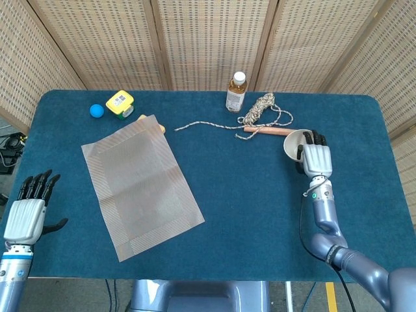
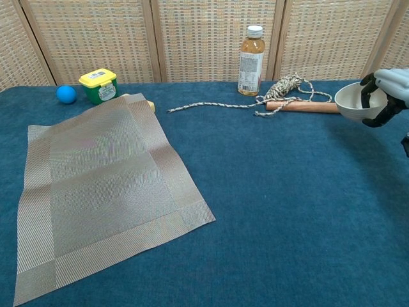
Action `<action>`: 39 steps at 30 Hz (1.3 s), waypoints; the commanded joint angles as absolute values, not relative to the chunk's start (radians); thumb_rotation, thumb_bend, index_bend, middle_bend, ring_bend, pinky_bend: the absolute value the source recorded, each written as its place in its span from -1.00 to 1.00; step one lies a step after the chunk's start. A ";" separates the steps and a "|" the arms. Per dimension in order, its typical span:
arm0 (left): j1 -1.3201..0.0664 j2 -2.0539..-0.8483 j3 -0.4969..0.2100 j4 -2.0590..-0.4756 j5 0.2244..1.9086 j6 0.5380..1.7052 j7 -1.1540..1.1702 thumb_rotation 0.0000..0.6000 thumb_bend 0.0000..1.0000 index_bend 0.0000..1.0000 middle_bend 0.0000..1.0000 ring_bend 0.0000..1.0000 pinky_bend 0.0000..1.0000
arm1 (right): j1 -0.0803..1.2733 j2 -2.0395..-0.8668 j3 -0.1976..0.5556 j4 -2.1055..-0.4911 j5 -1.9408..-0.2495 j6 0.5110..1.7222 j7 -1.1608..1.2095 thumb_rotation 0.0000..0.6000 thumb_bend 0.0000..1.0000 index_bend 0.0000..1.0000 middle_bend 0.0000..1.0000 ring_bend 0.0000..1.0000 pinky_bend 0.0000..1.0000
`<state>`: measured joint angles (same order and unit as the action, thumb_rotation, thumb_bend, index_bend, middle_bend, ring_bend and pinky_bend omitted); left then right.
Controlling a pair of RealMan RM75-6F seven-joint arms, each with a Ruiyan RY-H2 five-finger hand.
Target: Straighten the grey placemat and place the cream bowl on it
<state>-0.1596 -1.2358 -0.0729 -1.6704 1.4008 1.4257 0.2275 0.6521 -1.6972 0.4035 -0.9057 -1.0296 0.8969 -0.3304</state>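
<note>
The grey placemat (image 1: 140, 184) (image 2: 102, 192) lies skewed on the left half of the blue table, its long side running diagonally. My right hand (image 1: 314, 158) (image 2: 385, 89) grips the cream bowl (image 1: 293, 143) (image 2: 353, 101) by its rim and holds it tilted above the table at the right, close to the wooden stick (image 1: 276, 132) (image 2: 301, 107). My left hand (image 1: 28, 211) hovers off the table's front left corner with its fingers apart, holding nothing; the chest view does not show it.
At the back stand a tea bottle (image 1: 236, 91) (image 2: 250, 52), a rope coil (image 1: 263, 108) (image 2: 285, 86) with one end lying across the stick, a yellow-lidded green box (image 1: 119, 103) (image 2: 99, 86) and a blue ball (image 1: 96, 110) (image 2: 66, 94). A small yellow thing (image 1: 142, 119) peeks from under the mat's far corner.
</note>
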 commanded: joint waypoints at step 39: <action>-0.149 -1.235 -0.049 -1.695 1.470 1.467 0.234 1.00 -0.82 -0.83 -1.00 -1.00 -1.00 | 0.512 -1.517 0.143 -1.557 -1.362 1.184 -0.355 1.00 -0.70 -0.62 -1.00 -1.00 -0.94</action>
<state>-0.1491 -1.2355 -0.0497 -1.6952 1.4695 1.4665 0.2342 0.5096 -1.5087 0.1610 -1.5328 -1.3394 1.1716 -0.3382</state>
